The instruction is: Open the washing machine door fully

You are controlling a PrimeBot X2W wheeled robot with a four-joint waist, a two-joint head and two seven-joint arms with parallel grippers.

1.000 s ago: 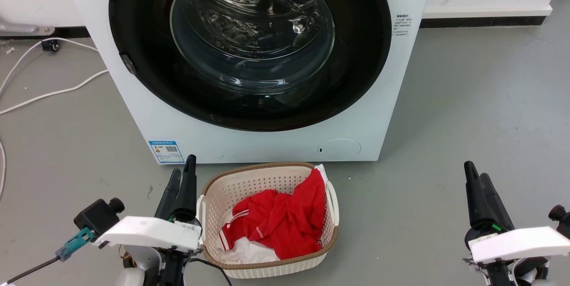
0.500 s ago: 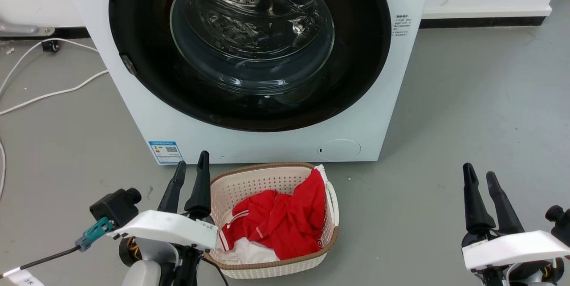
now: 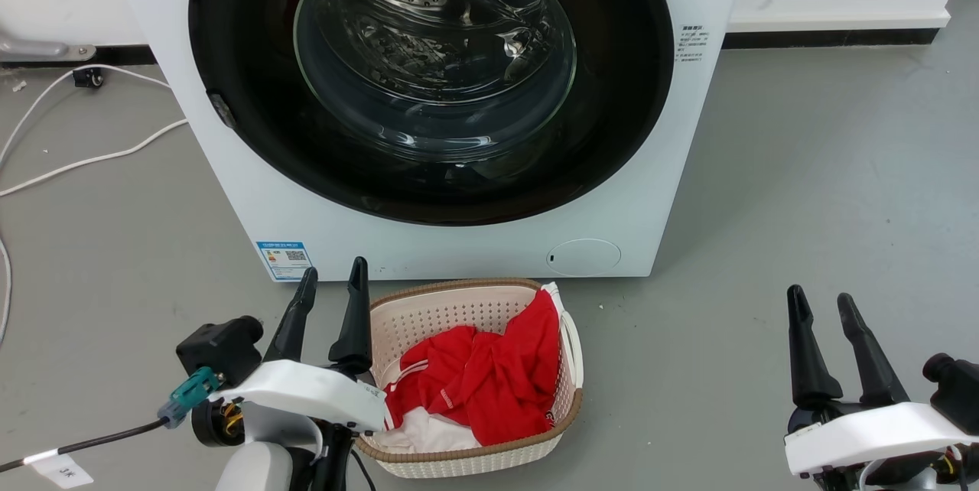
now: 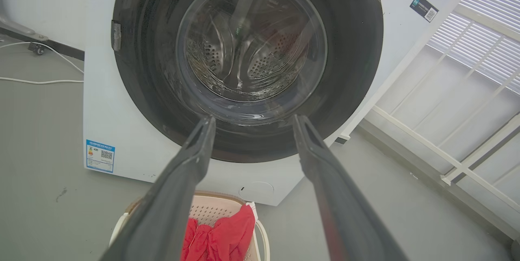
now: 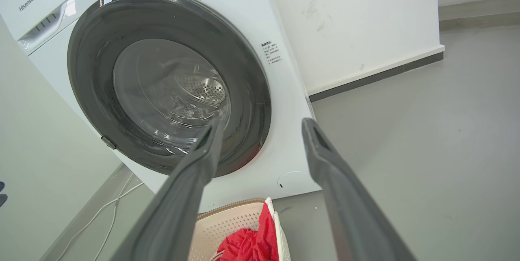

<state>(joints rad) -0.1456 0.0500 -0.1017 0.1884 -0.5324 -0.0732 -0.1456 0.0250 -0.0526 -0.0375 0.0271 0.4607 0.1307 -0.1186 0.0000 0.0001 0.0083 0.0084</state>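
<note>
You had the left gripper [image 3: 333, 269] and right gripper [image 3: 820, 294], all 4 fingers spread wide and empty, well short of the shut washing machine door [image 3: 432, 78], likely staged for its catch [image 3: 222, 110].

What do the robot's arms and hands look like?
The left hand and right hand each have two long, dark, pointy fingers above a white shell. By the left one sit a black box, a teal plug and a tagged black cable.

brand: Hisense | on: washing machine [image 5: 281, 90], top-left front | other print: illegible
</note>
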